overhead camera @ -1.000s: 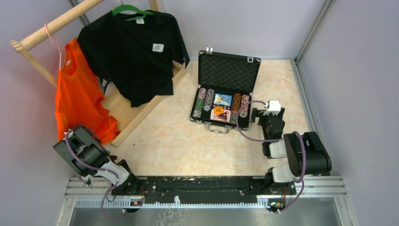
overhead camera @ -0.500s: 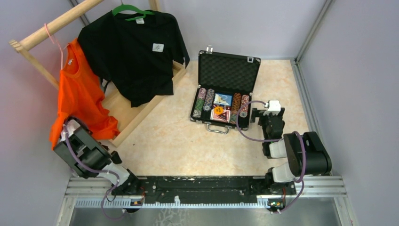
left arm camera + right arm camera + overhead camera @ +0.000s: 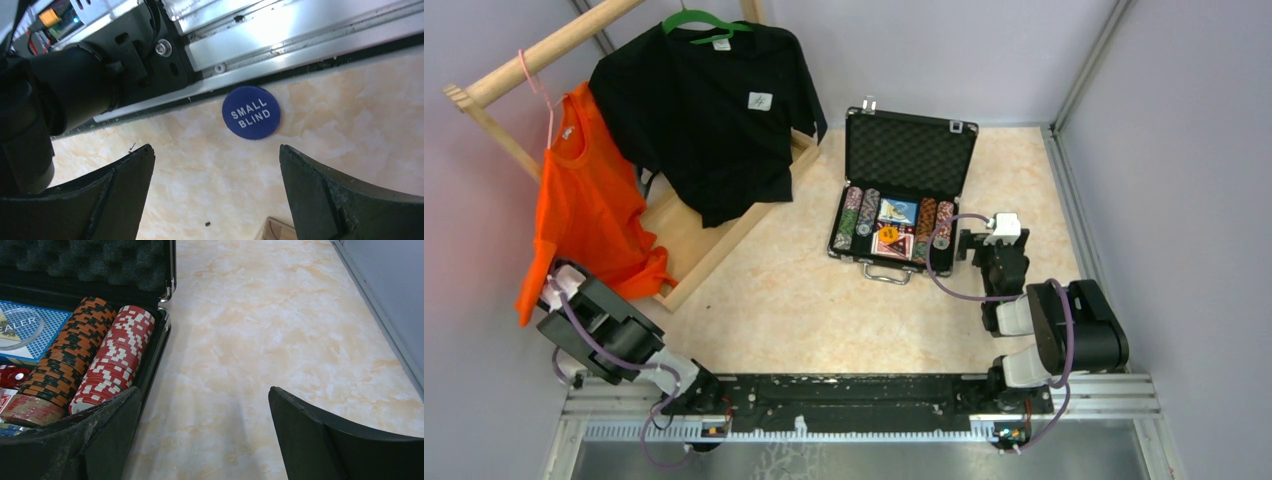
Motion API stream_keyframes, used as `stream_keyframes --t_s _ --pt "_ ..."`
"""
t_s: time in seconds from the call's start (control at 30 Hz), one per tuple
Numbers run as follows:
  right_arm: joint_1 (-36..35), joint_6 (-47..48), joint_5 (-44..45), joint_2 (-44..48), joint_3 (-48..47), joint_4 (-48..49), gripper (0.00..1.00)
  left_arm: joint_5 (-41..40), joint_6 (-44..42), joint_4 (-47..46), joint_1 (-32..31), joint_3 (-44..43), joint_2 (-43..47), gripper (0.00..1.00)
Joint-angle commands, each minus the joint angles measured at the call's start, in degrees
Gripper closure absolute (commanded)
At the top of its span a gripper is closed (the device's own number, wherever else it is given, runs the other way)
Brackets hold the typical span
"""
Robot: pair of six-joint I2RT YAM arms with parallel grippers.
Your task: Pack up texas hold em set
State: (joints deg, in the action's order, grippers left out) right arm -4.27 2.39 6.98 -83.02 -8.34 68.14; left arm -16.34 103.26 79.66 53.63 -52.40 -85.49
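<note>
A marbled beige tabletop is shown, evenly lit and closed in by pale lilac-grey walls. At far left a wooden clothes rack is set at a slant; a black T-shirt is hung from it on a green hanger, an orange top beside it on a pink hanger. The near edge is lined by an aluminium rail.

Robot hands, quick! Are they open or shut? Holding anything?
Left gripper: open, holding nothing; the blue SMALL BLIND token lies on the table just ahead of it.
Right gripper: open, holding nothing, beside the open case.
</note>
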Motion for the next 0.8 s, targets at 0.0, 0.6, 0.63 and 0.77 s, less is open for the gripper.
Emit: stream_keyframes --t_s 0.0,0.6,0.63,0.77 --pt "0.3 -0.3 -0.3 0.2 -0.9 3.8 0.01 -3.5 -4.6 1.5 1.6 1.6 0.9 0.01" --pt "0.3 -0.3 -0.3 0.2 -0.9 3.8 0.01 -8.3 -8.0 1.5 6.3 5.5 -1.5 0.01" --pt "0.3 -0.4 -0.3 0.2 -0.9 3.8 0.01 -8.7 -8.1 1.5 6.5 5.3 -1.5 0.01" --pt "0.3 -0.4 -0.3 0.1 -0.9 3.8 0.01 -10.3 -8.9 1.5 7.9 4.6 -1.3 0.01"
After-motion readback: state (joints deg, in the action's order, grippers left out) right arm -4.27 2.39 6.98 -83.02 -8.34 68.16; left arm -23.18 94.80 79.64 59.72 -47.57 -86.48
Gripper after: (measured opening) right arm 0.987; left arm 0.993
